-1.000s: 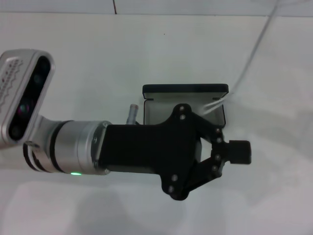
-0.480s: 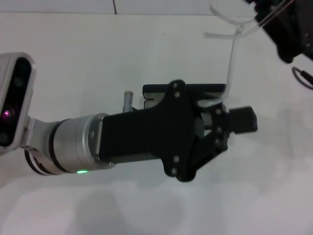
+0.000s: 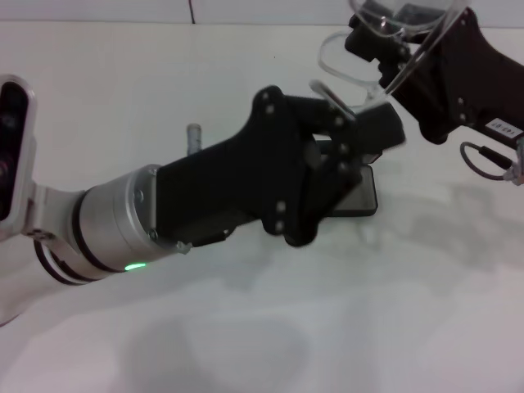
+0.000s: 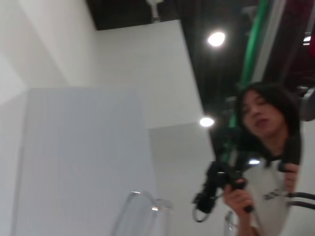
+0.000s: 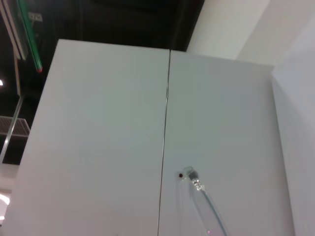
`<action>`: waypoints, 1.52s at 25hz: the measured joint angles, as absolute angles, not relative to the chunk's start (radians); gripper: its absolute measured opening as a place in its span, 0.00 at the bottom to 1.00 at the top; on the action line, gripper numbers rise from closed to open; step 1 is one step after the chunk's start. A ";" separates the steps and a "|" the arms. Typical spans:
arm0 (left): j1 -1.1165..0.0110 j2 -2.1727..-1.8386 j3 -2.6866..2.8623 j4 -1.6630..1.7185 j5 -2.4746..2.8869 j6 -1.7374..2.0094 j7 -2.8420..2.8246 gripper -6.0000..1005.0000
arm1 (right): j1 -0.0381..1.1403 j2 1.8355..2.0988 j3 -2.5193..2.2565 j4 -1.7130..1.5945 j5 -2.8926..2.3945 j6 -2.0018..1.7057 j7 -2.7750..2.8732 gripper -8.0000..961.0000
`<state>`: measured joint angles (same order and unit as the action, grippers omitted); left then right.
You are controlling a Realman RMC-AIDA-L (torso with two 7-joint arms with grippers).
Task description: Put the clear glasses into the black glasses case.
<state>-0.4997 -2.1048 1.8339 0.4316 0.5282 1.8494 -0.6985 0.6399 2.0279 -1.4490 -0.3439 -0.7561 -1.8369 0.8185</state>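
Observation:
My right gripper (image 3: 381, 45) is high at the far right, shut on the clear glasses (image 3: 409, 20), whose thin arms hang down toward the middle. My left gripper (image 3: 382, 128) is raised just below them with its fingers together. One clear arm tip lies against its fingers (image 3: 372, 123), and I cannot tell whether it is pinched. The black glasses case (image 3: 367, 199) lies on the table beneath the left gripper, with only its right end showing. A piece of the clear glasses (image 4: 141, 211) shows in the left wrist view. A clear arm (image 5: 206, 199) shows in the right wrist view.
The white table (image 3: 426, 311) spreads all around. A small grey metal post (image 3: 194, 133) sticks out from the left arm. A cable loop (image 3: 483, 160) hangs off the right arm. In the left wrist view a person (image 4: 266, 147) holds a handheld device.
The right gripper has brought the glasses down and inward from the far right corner. The left gripper has lifted and swung away from me, up off the case toward the glasses.

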 joint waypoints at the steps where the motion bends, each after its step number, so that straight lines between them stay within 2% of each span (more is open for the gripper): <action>1: -0.497 -2.105 1.834 0.430 0.519 1.846 -0.699 0.04 | 0.640 2.028 -1.455 -0.345 -0.757 -1.831 0.816 0.13; 15: -0.509 -2.096 1.842 0.426 0.551 1.816 -0.753 0.04 | 0.617 2.028 -1.449 -0.348 -0.738 -1.807 0.795 0.13; 38: -0.549 -2.100 1.852 0.449 0.626 1.857 -0.767 0.04 | 0.619 2.028 -1.461 -0.348 -0.743 -1.746 0.794 0.13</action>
